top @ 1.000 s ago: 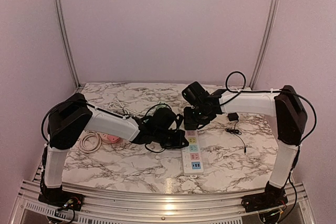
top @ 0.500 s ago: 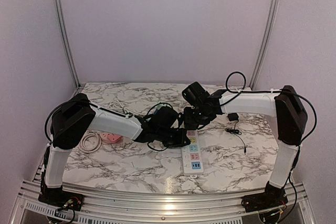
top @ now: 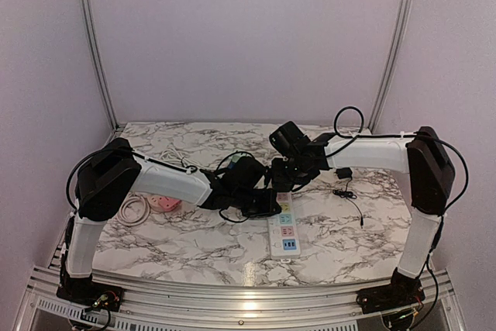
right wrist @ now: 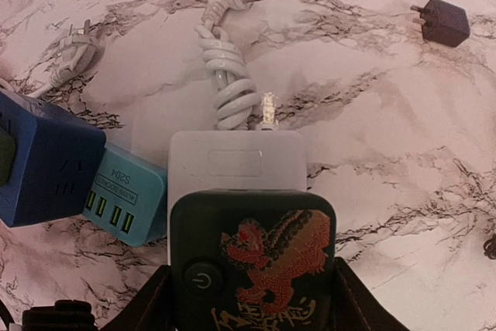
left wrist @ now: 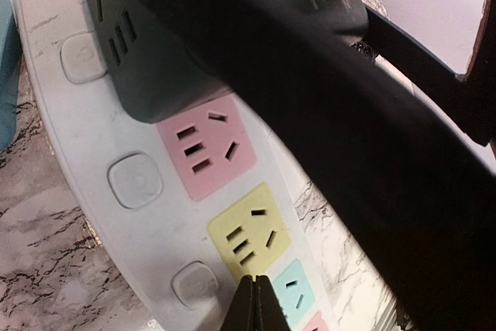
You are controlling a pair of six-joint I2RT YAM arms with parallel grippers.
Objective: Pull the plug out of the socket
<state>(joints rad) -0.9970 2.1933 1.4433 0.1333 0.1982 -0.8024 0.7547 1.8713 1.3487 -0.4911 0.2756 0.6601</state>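
Note:
A white power strip [top: 284, 232] with coloured sockets lies on the marble table. A black cube plug [right wrist: 256, 249] with a red dragon print sits in the strip's far end [right wrist: 236, 160]. My right gripper [right wrist: 252, 304] straddles the plug, one finger against each side; in the top view it [top: 284, 179] is over the strip's far end. My left gripper [left wrist: 256, 283] is shut and empty, its tips pressed on the strip [left wrist: 147, 230] by the yellow socket [left wrist: 248, 232]. The plug [left wrist: 147, 60] shows just beyond, with a right finger [left wrist: 349, 153] crossing above.
A teal USB adapter [right wrist: 124, 195] and a blue cube socket [right wrist: 43, 172] sit left of the strip's end. A coiled white cord [right wrist: 229, 87] lies beyond it. A small black charger [right wrist: 442, 21] lies far right. A pink item [top: 163, 205] and white cable [top: 133, 211] lie left.
My left gripper has moved right and a little further onto the power strip. The right gripper has stayed at the plug.

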